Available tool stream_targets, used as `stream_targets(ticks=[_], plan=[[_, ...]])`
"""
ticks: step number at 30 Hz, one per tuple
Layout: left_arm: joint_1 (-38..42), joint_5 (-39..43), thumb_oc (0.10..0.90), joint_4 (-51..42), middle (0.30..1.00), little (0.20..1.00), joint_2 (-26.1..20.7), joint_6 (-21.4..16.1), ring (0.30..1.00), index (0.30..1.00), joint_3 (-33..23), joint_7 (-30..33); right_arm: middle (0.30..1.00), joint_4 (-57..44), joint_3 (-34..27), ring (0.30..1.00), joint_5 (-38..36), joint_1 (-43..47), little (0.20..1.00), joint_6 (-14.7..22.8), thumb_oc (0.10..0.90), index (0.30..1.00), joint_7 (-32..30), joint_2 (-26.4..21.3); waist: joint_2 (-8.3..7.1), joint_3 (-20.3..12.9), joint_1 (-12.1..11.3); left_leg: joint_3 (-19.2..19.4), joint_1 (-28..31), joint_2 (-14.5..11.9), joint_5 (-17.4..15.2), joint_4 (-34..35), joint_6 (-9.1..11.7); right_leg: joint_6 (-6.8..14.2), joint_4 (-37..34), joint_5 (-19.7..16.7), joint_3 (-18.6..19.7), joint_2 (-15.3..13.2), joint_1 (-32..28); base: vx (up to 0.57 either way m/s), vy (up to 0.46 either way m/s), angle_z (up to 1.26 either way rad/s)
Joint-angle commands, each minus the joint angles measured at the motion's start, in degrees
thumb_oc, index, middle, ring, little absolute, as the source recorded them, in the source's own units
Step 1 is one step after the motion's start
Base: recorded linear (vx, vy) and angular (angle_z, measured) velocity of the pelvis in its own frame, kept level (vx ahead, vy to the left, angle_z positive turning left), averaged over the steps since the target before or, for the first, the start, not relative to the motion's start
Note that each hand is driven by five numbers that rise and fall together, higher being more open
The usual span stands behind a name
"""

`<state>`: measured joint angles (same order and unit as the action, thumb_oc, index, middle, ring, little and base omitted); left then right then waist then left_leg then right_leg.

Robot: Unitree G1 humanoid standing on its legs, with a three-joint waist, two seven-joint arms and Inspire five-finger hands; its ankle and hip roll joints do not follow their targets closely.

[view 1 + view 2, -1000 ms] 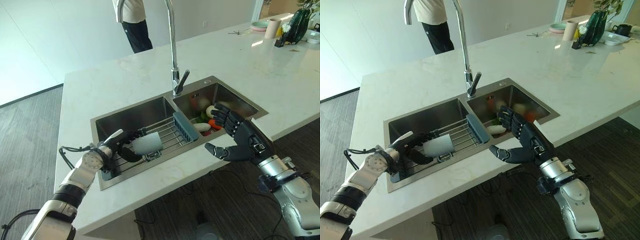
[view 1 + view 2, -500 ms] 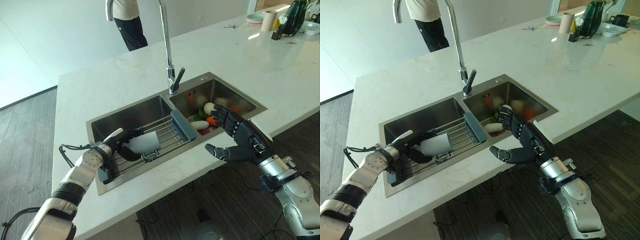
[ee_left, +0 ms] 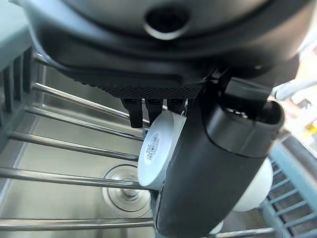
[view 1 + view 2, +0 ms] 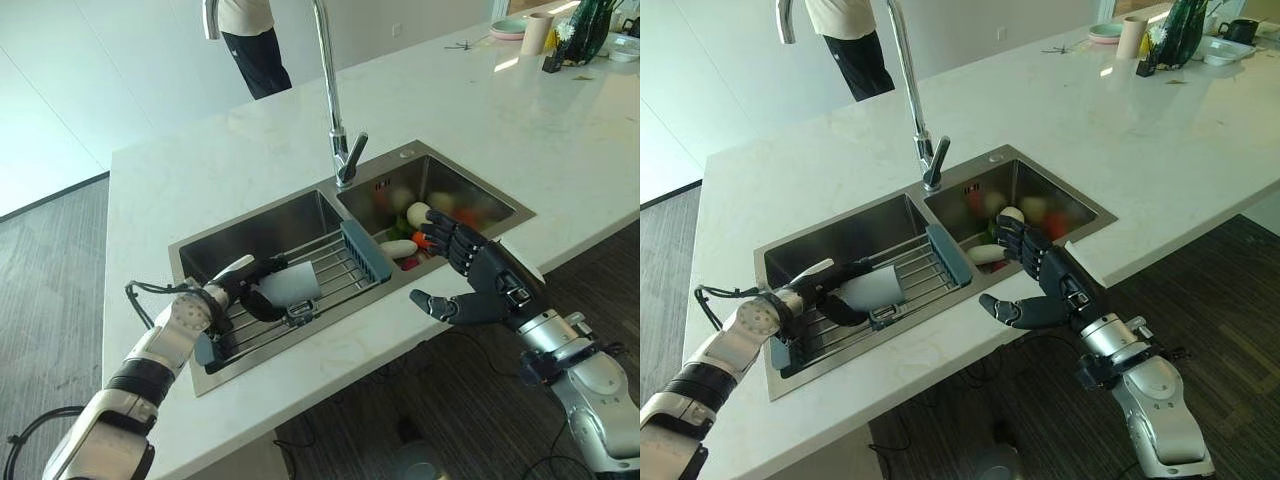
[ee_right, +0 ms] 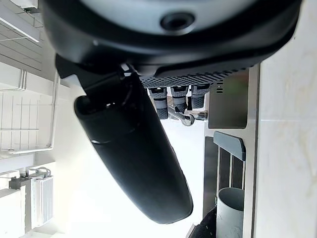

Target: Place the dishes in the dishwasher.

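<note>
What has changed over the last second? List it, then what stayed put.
Little moved: the whole picture slid, so the camera shifted, not the things. The left hand stays open round the white cup on the wire rack in the left sink basin. The right hand still hangs open over the sink's front edge, by the vegetables in the right basin. Nothing was taken or let go.

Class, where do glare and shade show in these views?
Left eye view: glare on the far countertop. Right wrist view: room washed out behind the right hand. Left wrist view: left hand dark against the pale cup.
</note>
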<state>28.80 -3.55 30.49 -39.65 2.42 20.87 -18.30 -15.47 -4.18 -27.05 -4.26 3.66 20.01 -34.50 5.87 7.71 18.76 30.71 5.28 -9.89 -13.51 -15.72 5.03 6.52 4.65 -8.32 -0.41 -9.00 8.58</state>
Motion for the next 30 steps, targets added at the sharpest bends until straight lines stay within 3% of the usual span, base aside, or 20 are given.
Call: stream_targets(ticks=[1, 2, 19, 26, 30], plan=[[8.9, -3.2, 0.488, -0.9, 0.432, 0.432, -4.9, -3.5, 0.432, 0.432, -0.3, -0.2, 0.900, -4.6, -4.6, 0.900, -2.1, 7.0, 0.900, 5.1, 0.800, 0.900, 0.2, -1.9, 0.66, -2.8, -0.2, -5.4, 0.2, 3.0, -7.1, -1.5, -5.5, 4.8, 12.5, 17.8, -1.4, 0.6, -1.1, 0.00, 0.000, 0.00], [9.1, -3.9, 0.400, -1.0, 0.300, 0.300, -5.1, -3.7, 0.300, 0.300, 0.0, -0.1, 0.900, -4.6, -4.6, 0.900, -2.2, 7.0, 0.900, 5.1, 0.800, 0.900, 0.3, -1.9, 0.67, -2.8, -0.2, -5.4, 0.2, 3.0, -7.0, -1.5, -5.5, 4.8, 12.5, 17.8, -1.3, 0.6, -1.1, 0.00, 0.000, 0.00], [8.6, -2.9, 0.400, -2.7, 0.300, 0.300, -5.6, -3.6, 0.300, 0.300, -0.6, 0.5, 0.900, -4.5, -4.8, 0.900, -2.1, 6.6, 0.900, 4.8, 0.800, 0.900, 0.5, -2.1, 0.56, -2.7, -0.6, -5.6, -0.1, 2.9, -6.9, -1.5, -5.4, 4.7, 12.5, 17.9, -1.5, 0.6, -1.1, 0.00, 0.000, 0.00], [5.0, 2.0, 0.400, -8.0, 0.300, 0.300, -6.4, -5.1, 0.300, 0.300, -5.5, 3.9, 0.900, -4.6, -5.9, 0.900, -1.5, 5.7, 0.900, 5.0, 0.800, 0.900, 0.3, -1.4, 0.28, -2.7, -1.9, -6.5, -0.6, 2.9, -6.6, -1.5, -5.2, 4.6, 12.5, 18.2, -2.4, 0.2, -1.4, 0.00, -0.001, 0.00], [-0.2, 5.9, 0.400, -14.1, 0.300, 0.300, -5.7, -6.7, 0.300, 0.300, -11.2, 6.6, 0.900, -4.9, -6.8, 0.900, -0.6, 4.7, 0.900, 5.0, 0.800, 0.900, 0.1, -0.2, -0.36, -2.6, -3.3, -7.3, -1.0, 2.8, -6.3, -1.5, -5.0, 4.4, 12.5, 18.4, -3.3, -0.2, -1.7, -0.02, -0.013, 0.10]])
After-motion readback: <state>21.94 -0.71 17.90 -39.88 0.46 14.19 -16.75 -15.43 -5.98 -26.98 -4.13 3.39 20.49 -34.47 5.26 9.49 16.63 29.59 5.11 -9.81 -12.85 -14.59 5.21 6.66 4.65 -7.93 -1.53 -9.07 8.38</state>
